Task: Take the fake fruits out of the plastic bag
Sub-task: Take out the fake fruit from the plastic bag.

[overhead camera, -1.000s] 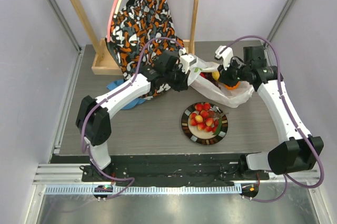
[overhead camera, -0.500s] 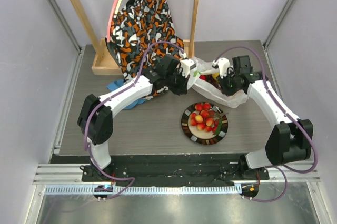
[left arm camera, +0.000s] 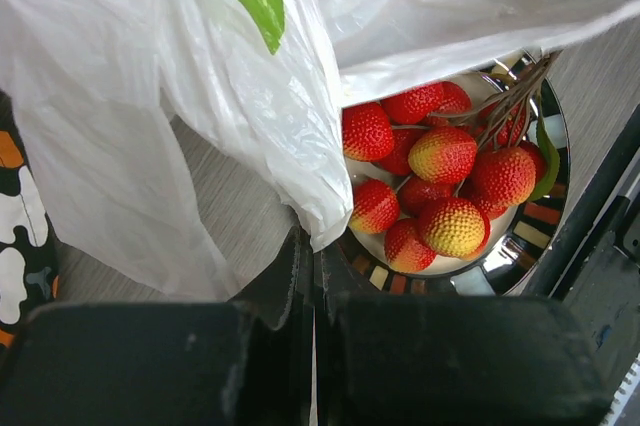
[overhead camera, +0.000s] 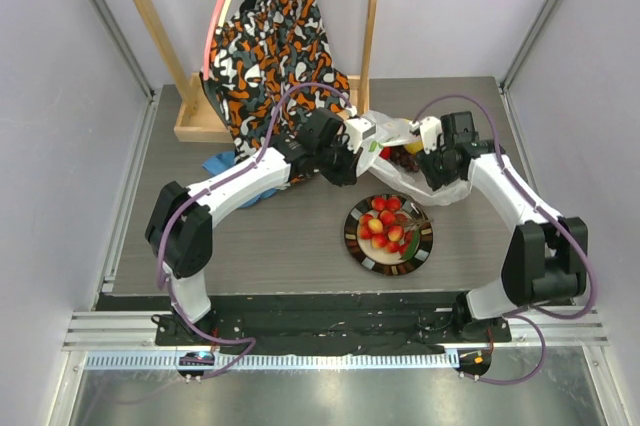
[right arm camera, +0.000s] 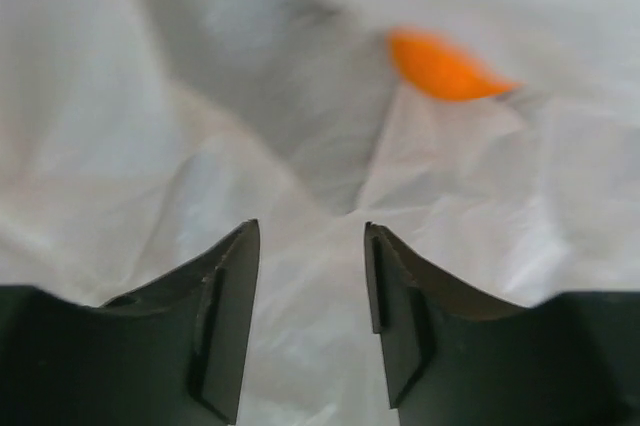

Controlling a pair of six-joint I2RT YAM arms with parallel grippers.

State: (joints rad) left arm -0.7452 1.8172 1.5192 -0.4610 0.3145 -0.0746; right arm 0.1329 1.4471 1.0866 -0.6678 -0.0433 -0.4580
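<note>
— The plastic bag (overhead camera: pixel 452 186): where is it?
— Crumpled on the table (overhead camera: pixel 250 246), right of the middle and toward the far edge, with its mouth facing left.
— Start from the left, then.
— At the far left corner a patterned cloth (overhead camera: pixel 270 36) hangs on a wooden frame (overhead camera: pixel 150 16). Just right of it, the left gripper (left arm camera: pixel 312 249) has its fingers pressed together on a fold of the bag's film.
— And inside the bag?
— A dark grape bunch (overhead camera: pixel 406 159) shows at the mouth. The right wrist view shows a sliver of the orange (right arm camera: pixel 440 66) among the film.
— The right claw?
— The right gripper (right arm camera: pixel 310 246) is spread with nothing between its fingers, close over the bag's film on its right side.
— Anything out of the bag?
— Lychees (left arm camera: pixel 440 186) are heaped on a plate (overhead camera: pixel 352 236), just beside the bag on its near side, right of the middle.
</note>
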